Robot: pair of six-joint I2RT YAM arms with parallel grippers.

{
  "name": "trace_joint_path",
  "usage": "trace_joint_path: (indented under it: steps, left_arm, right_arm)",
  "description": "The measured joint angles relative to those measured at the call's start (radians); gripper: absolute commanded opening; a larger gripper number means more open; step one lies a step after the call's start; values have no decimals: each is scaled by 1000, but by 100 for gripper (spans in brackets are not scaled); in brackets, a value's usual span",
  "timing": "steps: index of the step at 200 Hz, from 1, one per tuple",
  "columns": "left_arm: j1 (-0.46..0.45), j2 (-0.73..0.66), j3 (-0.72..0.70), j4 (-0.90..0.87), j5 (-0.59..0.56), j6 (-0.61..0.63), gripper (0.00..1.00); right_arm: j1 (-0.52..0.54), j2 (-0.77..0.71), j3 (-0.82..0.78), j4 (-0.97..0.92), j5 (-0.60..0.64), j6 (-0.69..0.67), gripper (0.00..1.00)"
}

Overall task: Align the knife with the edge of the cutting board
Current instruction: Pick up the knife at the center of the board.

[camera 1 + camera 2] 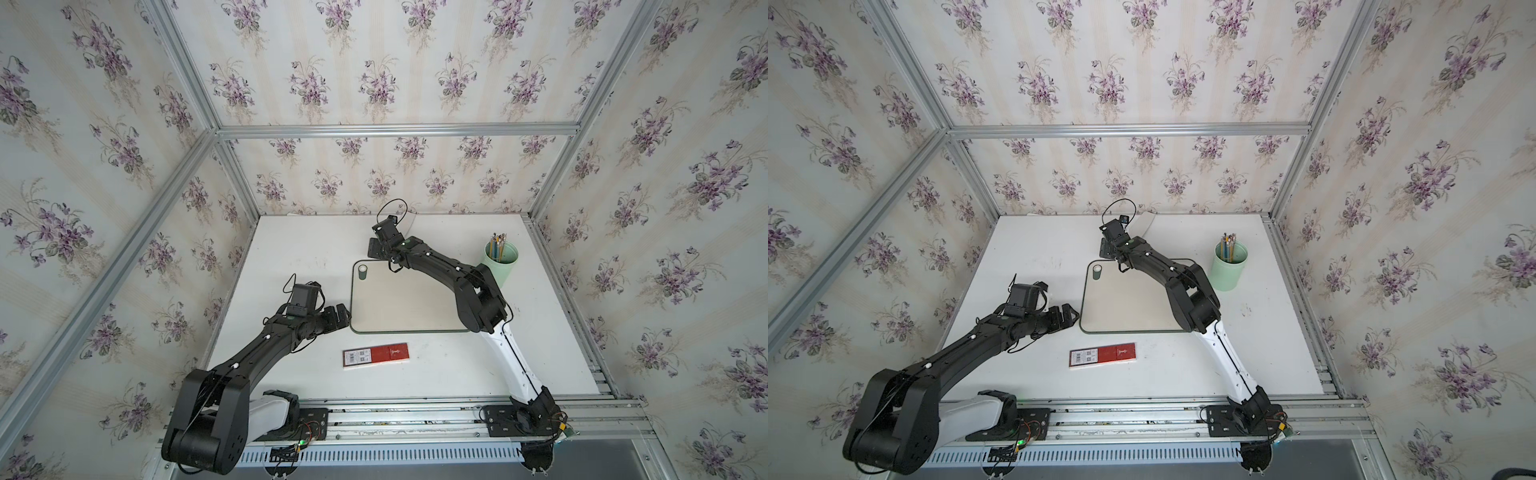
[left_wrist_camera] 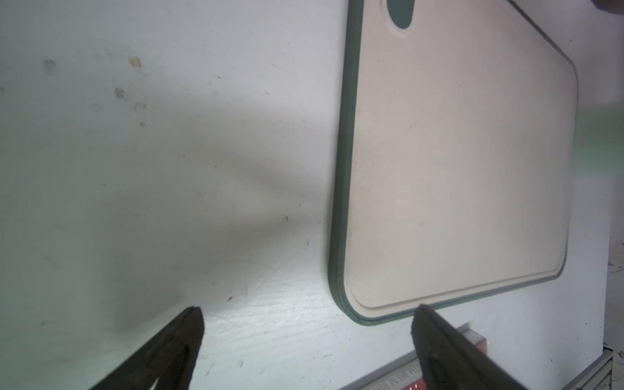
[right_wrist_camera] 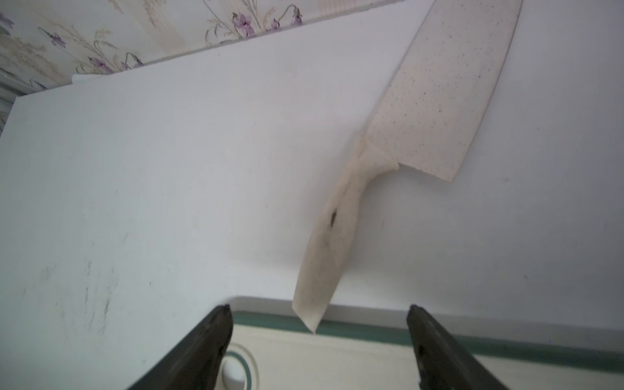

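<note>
The beige cutting board (image 1: pixel 399 303) (image 1: pixel 1125 303) lies mid-table, its oval hole (image 1: pixel 362 271) at the far left corner. The off-white knife (image 3: pixel 435 101) (image 1: pixel 1144 224) lies slanted on the table behind the board. Its pale handle (image 3: pixel 332 243) points at the board, and the butt end overlaps the far green rim (image 3: pixel 371 332). My right gripper (image 3: pixel 319 309) (image 1: pixel 376 247) hovers open over that rim. Its jaws stand on either side of the handle's end without touching it. My left gripper (image 2: pixel 309 309) (image 1: pixel 340 313) is open and empty beside the board's (image 2: pixel 456 169) near left corner.
A flat red box with a barcode label (image 1: pixel 376 354) (image 1: pixel 1102 354) lies in front of the board, close to my left gripper. A mint green cup of pencils (image 1: pixel 500 257) (image 1: pixel 1229 259) stands at the right of the board, next to my right arm. The floral back wall is close behind the knife.
</note>
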Motion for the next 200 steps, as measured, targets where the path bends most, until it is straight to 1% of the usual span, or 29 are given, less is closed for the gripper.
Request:
trace_joint_path:
  steps: [13,30,34,70,82,91,99,123,159,175,200]
  left_arm:
    - [0,-7,0,-1,0,0,100]
    - [0,-5,-3,-1,4,0,100]
    - [0,-3,-4,0,7,0,100]
    - [0,9,-11,2,26,0,99]
    - [0,14,-11,3,29,0,100]
    - [0,17,-11,5,31,0,100]
    - [0,19,-11,6,31,0,100]
    - [0,20,-11,6,31,0,100]
    - [0,19,-14,7,31,0,100]
    - [0,18,-14,7,31,0,100]
    - [0,9,-17,8,31,0,100]
  right_arm:
    - [-1,61,66,-15,11,-13,79]
    - [0,108,92,-49,18,-18,75]
    - [0,114,95,-48,36,-35,74]
    - [-1,127,107,-69,70,-50,69]
    - [-8,126,107,-77,75,-53,65]
    - [-17,125,106,-85,76,-60,60]
    - [-28,121,103,-90,73,-63,55]
    - [-60,112,90,-106,68,-68,46]
    - [-82,84,49,-118,58,-74,40]
    - [-93,57,9,-124,43,-72,33]
    - [-126,7,-69,-129,12,-48,27]
